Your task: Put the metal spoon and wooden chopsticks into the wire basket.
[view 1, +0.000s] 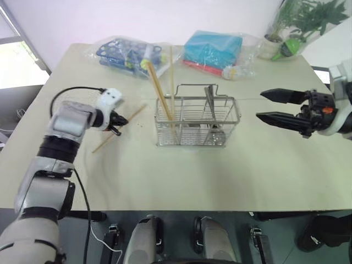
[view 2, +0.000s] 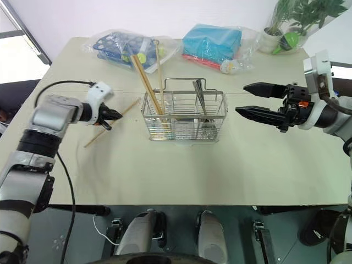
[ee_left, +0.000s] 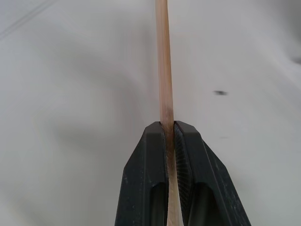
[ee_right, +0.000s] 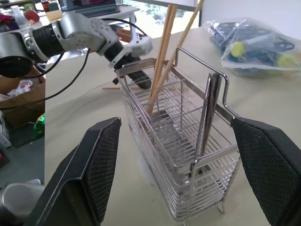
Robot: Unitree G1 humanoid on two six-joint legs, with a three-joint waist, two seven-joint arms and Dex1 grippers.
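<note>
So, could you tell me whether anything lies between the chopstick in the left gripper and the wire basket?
Nothing visible does: only bare table separates the chopstick clamped in the left gripper from the wire basket.

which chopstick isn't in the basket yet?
The chopstick left of the wire basket, pinched in the left claw. The other chopsticks already stand leaning in the basket's left compartment.

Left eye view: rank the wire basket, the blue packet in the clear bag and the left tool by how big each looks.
1. Wire basket
2. Blue packet, though it lies farther back, so this is unsure
3. Left tool, shut on a chopstick
</note>
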